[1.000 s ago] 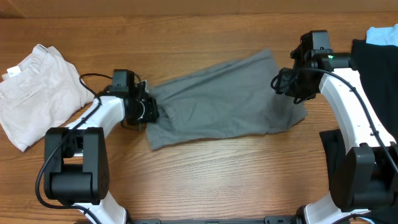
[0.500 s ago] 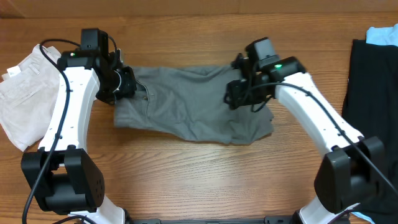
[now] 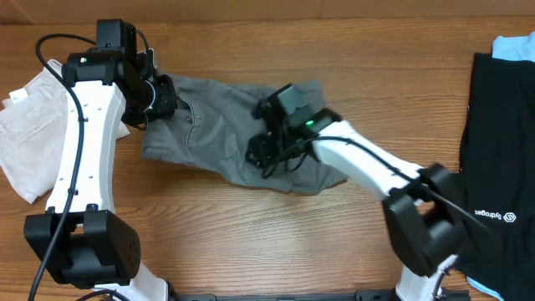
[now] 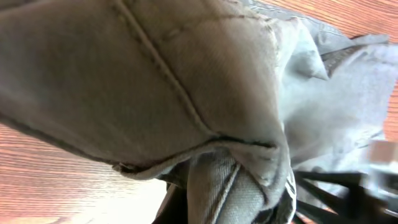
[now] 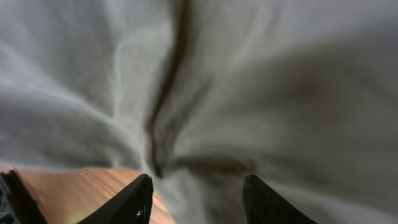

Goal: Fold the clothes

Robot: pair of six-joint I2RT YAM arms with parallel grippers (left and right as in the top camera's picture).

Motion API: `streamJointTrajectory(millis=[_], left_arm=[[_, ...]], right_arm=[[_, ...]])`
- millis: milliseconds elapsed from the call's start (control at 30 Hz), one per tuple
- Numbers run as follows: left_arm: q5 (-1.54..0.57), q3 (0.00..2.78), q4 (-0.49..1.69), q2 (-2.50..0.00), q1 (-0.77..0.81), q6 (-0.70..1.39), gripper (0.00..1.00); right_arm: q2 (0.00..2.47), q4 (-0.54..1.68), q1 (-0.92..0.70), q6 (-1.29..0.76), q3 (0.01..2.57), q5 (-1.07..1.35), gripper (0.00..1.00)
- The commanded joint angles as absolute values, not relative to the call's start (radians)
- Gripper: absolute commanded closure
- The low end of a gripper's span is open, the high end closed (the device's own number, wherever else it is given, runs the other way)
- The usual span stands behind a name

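Observation:
The grey shorts, the clothes [image 3: 213, 134], lie rumpled across the middle of the table. My left gripper [image 3: 164, 97] is shut on their left end near the fly. In the left wrist view a bunched seam of that cloth [image 4: 230, 180] fills the jaws and hides the fingers. My right gripper [image 3: 266, 155] hangs over the lower middle of the shorts. Its two dark fingers [image 5: 134, 202] stand apart in the right wrist view, around my right gripper [image 5: 199, 202], with creased grey cloth [image 5: 249, 93] right under them and nothing pinched.
Pale beige folded shorts [image 3: 42, 125] lie at the left edge. A black garment with small white lettering [image 3: 501, 167] covers the right edge, with a light blue cloth [image 3: 514, 46] behind it. Bare wood [image 3: 251, 242] runs along the front.
The left gripper has pulled its end of the shorts up and to the left, dragging the whole garment left. The right gripper has travelled from the shorts' right end to their middle.

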State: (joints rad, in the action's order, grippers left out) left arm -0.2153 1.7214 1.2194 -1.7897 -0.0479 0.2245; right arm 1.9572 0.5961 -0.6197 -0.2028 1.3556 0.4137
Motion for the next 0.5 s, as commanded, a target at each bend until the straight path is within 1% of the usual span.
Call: streamJointTrajectory(millis=[0, 100, 200, 267, 367, 467], left_arm=[[-0.264, 1.753, 1.229, -1.765, -0.056, 0.202, 0.96], [-0.289, 1.753, 1.248, -1.765, -0.056, 0.202, 0.96], [-0.389, 1.757, 1.244, -1.765, -0.056, 0.202, 0.96], [-0.450, 1.767, 1.237, -1.765, -0.056, 0.202, 0.96], [-0.548, 1.789, 1.230, -1.765, -0.056, 0.202, 0.96], [-0.566, 1.792, 1.227, -1.765, -0.056, 0.202, 0.95]], right_arm=[[2.046, 0.530, -0.640, -0.242, 1.346, 0.421, 0.49], [2.100, 0.456, -0.657, -0.244, 1.346, 0.434, 0.50], [2.104, 0.368, -0.681, -0.245, 1.346, 0.505, 0.49], [2.104, 0.320, -0.698, -0.289, 1.347, 0.515, 0.48], [2.104, 0.287, -0.719, -0.309, 1.347, 0.514, 0.46], [2.104, 0.298, -0.725, -0.312, 1.350, 0.492, 0.45]])
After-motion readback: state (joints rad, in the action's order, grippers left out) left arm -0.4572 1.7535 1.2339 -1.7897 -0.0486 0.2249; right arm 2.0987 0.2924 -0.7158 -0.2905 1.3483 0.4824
